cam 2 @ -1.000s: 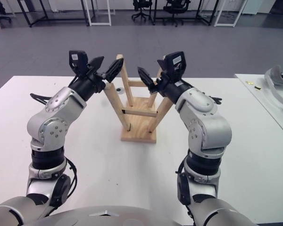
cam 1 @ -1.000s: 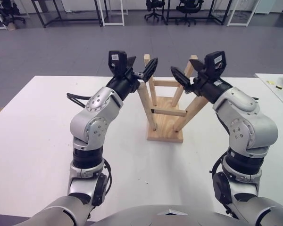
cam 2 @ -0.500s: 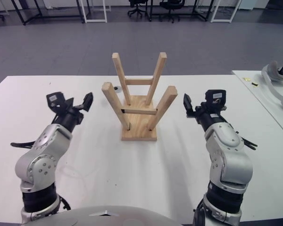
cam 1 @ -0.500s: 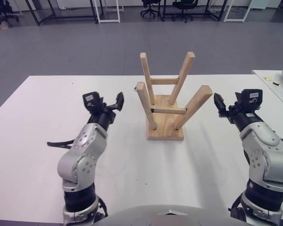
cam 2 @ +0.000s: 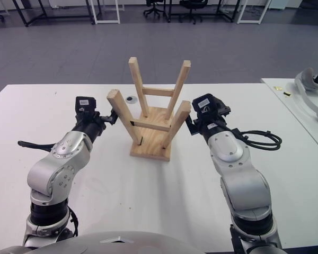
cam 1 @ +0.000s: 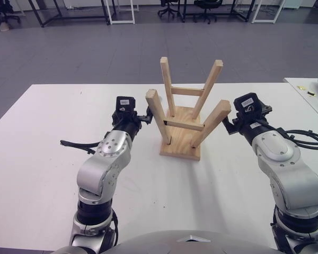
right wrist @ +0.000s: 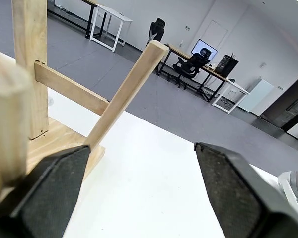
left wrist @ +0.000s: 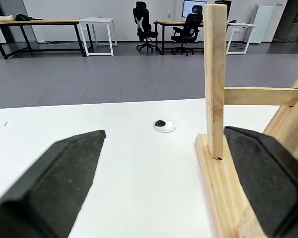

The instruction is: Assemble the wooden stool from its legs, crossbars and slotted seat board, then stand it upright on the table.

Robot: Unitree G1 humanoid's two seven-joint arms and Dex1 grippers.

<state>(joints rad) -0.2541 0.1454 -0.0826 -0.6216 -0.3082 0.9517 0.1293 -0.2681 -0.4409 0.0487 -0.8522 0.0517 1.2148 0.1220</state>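
Both arms have swung back in from wide positions, so the left gripper (cam 1: 142, 117) and right gripper (cam 1: 228, 126) now flank the stool (cam 1: 184, 124), each with fingers spread and gripping nothing. It rests upside down mid-table, seat board (cam 1: 180, 150) flat, legs pointing up and splayed. Left gripper sits just beside the near-left leg (cam 1: 158, 114), right just beside the near-right leg (cam 1: 213, 120); neither is clearly nearer. Flipping likely needs both. White table (cam 1: 42, 137), smooth; grey floor, desks and chairs behind
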